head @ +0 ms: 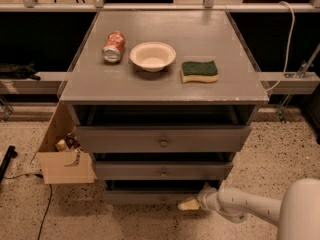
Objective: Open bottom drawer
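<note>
Watching the gripper: pale-tipped gripper (189, 204) on a white arm (250, 206), low at the grey three-drawer cabinet (165, 86), right of centre.
Grip: open or closed, can't tell.
Bottom drawer: narrow grey bottom drawer (140, 197), the cabinet's lowest front, dark gap above it.

Your grey tabletop (230, 39) carries a tipped red soda can (113, 46), a round white bowl (152, 55) and a green-and-yellow sponge (199, 71); a brown cardboard box (65, 166) stands below left.
</note>
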Controlling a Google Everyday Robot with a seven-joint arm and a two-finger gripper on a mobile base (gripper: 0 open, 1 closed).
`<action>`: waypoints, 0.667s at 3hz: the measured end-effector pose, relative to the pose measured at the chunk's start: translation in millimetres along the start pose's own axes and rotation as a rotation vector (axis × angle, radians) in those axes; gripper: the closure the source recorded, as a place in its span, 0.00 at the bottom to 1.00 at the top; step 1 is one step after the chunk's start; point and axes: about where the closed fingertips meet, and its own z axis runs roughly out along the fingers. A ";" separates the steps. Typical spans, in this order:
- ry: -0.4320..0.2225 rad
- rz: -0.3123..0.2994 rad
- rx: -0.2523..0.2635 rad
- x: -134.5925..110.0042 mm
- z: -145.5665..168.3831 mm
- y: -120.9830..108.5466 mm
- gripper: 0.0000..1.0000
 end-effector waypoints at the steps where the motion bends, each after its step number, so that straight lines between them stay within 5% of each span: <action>1: 0.000 0.000 0.000 0.0 0.0 0.0 0.00; 2: -0.009 0.025 -0.006 2.8 -1.1 -0.4 0.00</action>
